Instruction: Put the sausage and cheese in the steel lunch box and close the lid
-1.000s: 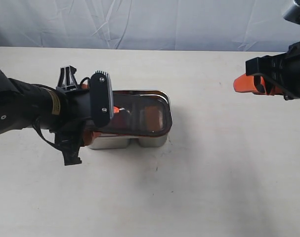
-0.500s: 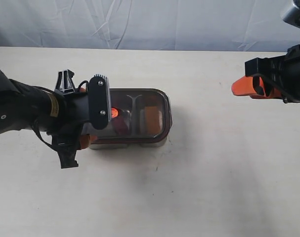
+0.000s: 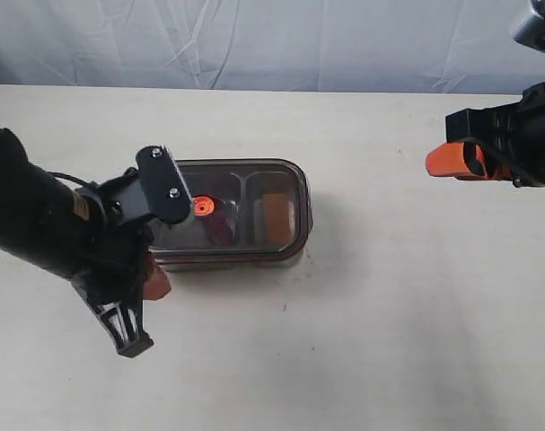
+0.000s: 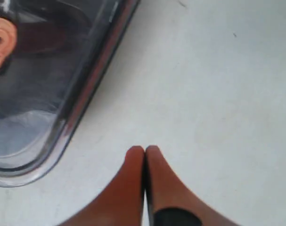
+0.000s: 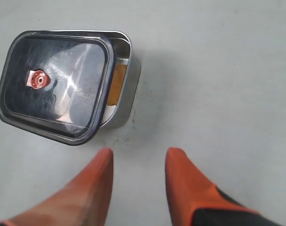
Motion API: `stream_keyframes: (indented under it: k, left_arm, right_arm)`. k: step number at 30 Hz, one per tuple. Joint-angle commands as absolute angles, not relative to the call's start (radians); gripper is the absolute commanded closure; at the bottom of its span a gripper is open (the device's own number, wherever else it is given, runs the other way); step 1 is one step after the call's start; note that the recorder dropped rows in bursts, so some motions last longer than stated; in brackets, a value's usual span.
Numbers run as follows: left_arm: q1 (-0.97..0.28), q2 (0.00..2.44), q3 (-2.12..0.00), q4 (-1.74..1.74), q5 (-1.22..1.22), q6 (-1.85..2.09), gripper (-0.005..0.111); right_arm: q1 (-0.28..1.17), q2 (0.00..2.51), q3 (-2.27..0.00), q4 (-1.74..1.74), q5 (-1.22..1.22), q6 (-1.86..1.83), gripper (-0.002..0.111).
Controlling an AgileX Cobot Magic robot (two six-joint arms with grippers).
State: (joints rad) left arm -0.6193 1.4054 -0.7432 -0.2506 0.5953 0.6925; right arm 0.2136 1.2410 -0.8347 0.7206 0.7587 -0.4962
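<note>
The steel lunch box (image 3: 276,258) stands left of the table's middle with the dark translucent lid (image 3: 254,184) lying over it. The lid's orange valve tab (image 3: 203,206) faces up. Through the lid I see the yellow-orange cheese (image 3: 274,214) in the right compartment and a dark red shape, the sausage (image 3: 220,230), in the left one. My left gripper (image 3: 155,280) is shut on nothing, just off the box's near left corner; its closed tips (image 4: 144,151) hang over bare table beside the lid (image 4: 48,70). My right gripper (image 3: 456,162) stands open far to the right, holding nothing.
In the right wrist view the lid (image 5: 53,84) sits slightly off the steel box (image 5: 133,70) at one end, where an orange strip (image 5: 117,84) shows. A crumpled white backdrop (image 3: 272,40) closes off the far side of the table (image 3: 389,341).
My left arm has drawn back from over the lid toward the front left, and its gripper has shut. The lid, first tilted and offset, now lies flat over the box.
</note>
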Motion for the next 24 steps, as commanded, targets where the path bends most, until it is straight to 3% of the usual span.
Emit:
stream_keyframes:
  k: [1,9,12,24]
  left_arm:
    - [-0.620,1.513,-0.784,-0.303,0.651,0.652,0.107]
    - [-0.620,1.654,-0.863,-0.272,0.563,0.592,0.107]
    - [-0.620,1.689,-0.865,-0.109,0.552,0.455,0.107]
    - [-0.620,1.699,-0.866,-0.020,0.487,0.394,0.107]
  right_arm:
    - [0.210,1.243,-0.834,0.716,0.748,-0.497,0.072]
    - [0.210,1.243,-0.834,0.716,0.752,-0.497,0.072]
    - [0.210,1.243,-0.834,0.716,0.748,-0.497,0.072]
    - [0.210,1.243,-0.834,0.716,0.748,-0.497,0.072]
